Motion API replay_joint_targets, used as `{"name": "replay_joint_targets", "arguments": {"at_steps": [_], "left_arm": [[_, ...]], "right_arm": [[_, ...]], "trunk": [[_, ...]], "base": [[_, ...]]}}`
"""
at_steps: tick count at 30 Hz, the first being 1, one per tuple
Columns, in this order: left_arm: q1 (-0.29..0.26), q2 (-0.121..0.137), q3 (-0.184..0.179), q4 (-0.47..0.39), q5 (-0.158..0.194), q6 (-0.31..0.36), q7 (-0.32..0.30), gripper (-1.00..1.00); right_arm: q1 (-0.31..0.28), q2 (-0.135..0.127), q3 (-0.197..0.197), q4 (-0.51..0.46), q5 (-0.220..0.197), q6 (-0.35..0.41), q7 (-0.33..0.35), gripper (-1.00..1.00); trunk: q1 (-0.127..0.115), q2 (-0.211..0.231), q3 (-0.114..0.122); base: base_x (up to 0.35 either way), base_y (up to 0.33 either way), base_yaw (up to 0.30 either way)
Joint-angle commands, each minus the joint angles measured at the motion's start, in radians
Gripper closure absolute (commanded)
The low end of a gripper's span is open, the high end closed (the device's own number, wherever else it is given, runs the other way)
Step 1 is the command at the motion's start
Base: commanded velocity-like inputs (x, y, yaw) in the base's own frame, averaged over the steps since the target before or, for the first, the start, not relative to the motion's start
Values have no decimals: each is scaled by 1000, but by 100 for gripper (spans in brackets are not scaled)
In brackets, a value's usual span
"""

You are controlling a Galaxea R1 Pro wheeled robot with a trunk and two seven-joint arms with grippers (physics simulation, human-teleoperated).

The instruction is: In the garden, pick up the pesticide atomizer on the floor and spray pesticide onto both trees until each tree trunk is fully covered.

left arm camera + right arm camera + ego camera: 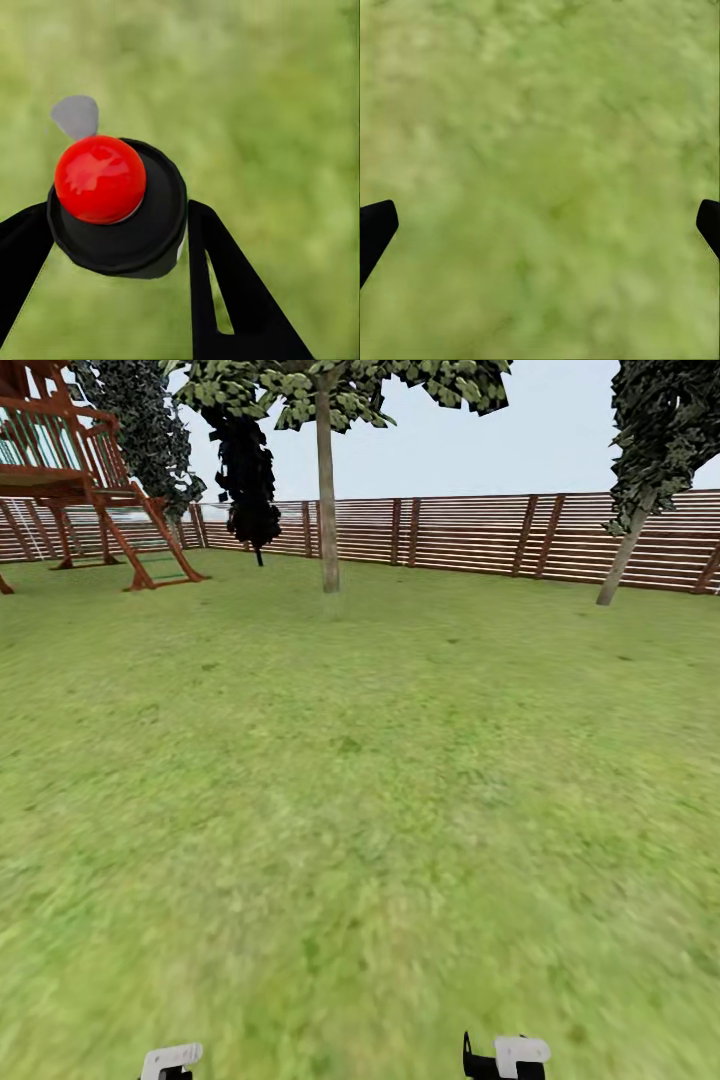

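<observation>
In the left wrist view my left gripper (120, 221) is shut on the pesticide atomizer (101, 180), a black round body with a red ball cap and a small grey nozzle tab, held above blurred grass. My right gripper (545, 219) is open over bare lawn, its black fingertips (379, 225) far apart. Far ahead in the head view a tree with a pale grey-brown trunk (327, 510) and a blocky green crown stands before the fence. A leaning pale trunk (622, 560) under a darker crown stands at the far right. No spray cloud shows.
A brown slatted fence (470, 540) closes the back of the lawn (360, 790). A red-brown wooden play frame (90, 490) stands at the back left. A near-black cone-shaped tree (250, 475) is left of the pale trunk. Wide grass lies between me and the trees.
</observation>
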Motion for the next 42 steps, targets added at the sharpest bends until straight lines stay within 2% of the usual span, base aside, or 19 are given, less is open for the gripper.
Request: {"name": "replay_joint_targets", "arguments": {"at_steps": [1, 42], "left_arm": [[-1, 0, 9, 1, -3, -2, -7, 100], [-1, 0, 8, 1, -3, -2, -7, 100]], "right_arm": [[-1, 0, -6, 1, 11, -1, -7, -100], [-1, 0, -6, 1, 11, -1, -7, -100]], "trunk": [[0, 0, -1], [0, 0, -1]], "base": [[338, 0, 0], [338, 0, 0]]}}
